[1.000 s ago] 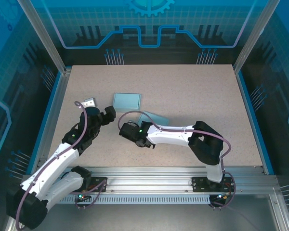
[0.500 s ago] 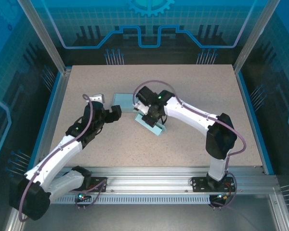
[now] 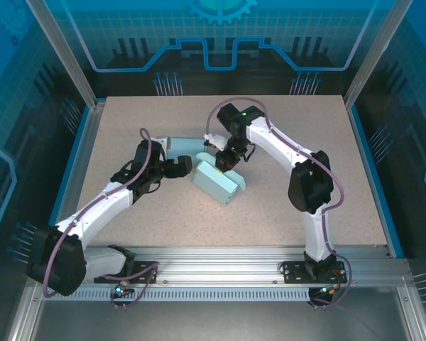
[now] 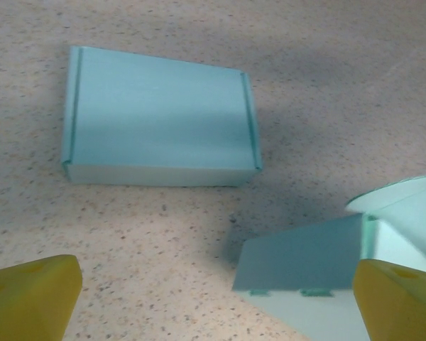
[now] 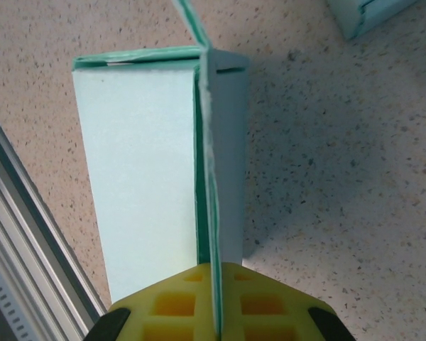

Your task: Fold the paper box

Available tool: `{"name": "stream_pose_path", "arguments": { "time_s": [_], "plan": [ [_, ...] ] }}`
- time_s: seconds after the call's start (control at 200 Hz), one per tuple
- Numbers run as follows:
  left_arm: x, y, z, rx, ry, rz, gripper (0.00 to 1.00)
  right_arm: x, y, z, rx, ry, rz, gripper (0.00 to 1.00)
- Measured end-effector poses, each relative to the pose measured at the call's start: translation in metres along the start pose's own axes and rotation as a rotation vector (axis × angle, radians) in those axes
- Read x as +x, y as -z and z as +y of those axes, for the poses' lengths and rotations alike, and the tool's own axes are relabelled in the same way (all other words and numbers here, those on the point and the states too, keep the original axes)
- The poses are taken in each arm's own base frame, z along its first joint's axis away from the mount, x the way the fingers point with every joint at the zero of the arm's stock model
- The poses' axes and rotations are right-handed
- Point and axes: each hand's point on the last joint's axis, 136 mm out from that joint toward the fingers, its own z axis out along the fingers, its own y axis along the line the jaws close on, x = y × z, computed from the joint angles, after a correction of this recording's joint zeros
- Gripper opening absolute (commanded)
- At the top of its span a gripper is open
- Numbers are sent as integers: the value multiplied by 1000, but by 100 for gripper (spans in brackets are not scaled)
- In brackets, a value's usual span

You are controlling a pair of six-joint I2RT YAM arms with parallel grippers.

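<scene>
My right gripper (image 3: 228, 158) is pressed together on a thin flap of the paper box (image 3: 216, 183). Through its wrist camera I see that flap edge-on, caught between the yellow fingers (image 5: 163, 305). The pale teal body of the box stretches away just ahead of them. The box rests on the desk (image 3: 163, 213), directly below and in front of this gripper, with its top not closed down.

My left gripper (image 3: 186, 168) is spread wide and holds nothing. It sits just beside the box, at the end facing my left arm, and I cannot tell whether it touches the paper. In the left wrist camera, an open corner of the box lies close to the finger (image 4: 401, 298) at the right edge of that view, with small tabs showing along one panel's lower edge.

Farther ahead of the left gripper, apart from the first box, a second box (image 4: 160, 117) lies flat and closed on the desk. From overhead, that second box is on the far side of the left gripper, partly covered by my left arm, and to the left of the right gripper.
</scene>
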Motion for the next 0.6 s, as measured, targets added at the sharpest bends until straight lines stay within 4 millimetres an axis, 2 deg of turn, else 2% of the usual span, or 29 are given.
{"name": "stream_pose_path", "arguments": {
  "time_s": [0.16,0.315,0.455,0.595],
  "plan": [
    [-8,-1,-23,156,-44,-47,99,7,-4,1,2,40,66,0],
    [13,-11,-28,265,-83,-17,98,12,-12,-3,50,61,130,2],
    [27,-24,-29,307,-146,34,91,15,-15,-2,81,78,158,15],
    [39,-34,-26,341,-199,76,80,14,-18,2,97,105,170,19]
  ]
}}
